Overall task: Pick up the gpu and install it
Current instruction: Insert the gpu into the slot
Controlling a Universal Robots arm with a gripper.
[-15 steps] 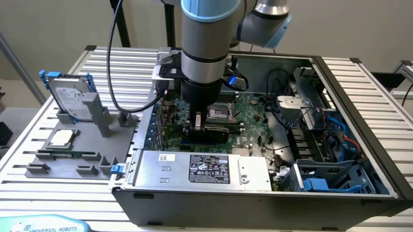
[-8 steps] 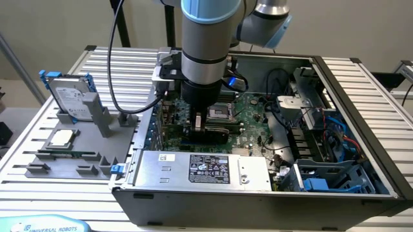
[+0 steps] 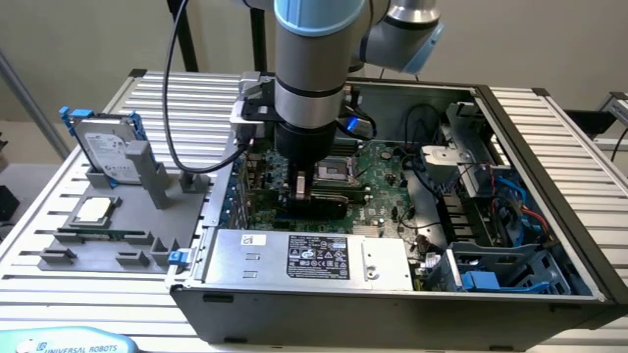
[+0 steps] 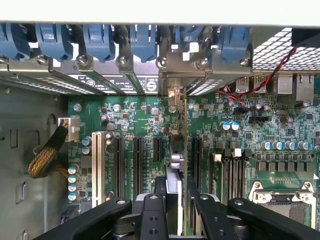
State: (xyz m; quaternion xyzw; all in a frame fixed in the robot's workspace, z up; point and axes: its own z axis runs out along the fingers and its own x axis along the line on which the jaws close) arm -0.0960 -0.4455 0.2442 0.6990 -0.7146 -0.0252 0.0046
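Claw down inside the open case, clamped on the card's top edge.

The black two-fingered claw [image 4: 176, 200] grips the gpu, a thin green circuit-board card with a silver end bracket [image 4: 184, 150], seen edge-on and upright over the black expansion slots [image 4: 137, 160] of the green motherboard [image 3: 378, 173], left of the processor socket in the exterior view. It looks light, stiff and fragile: best held by the bare board edge, away from components.
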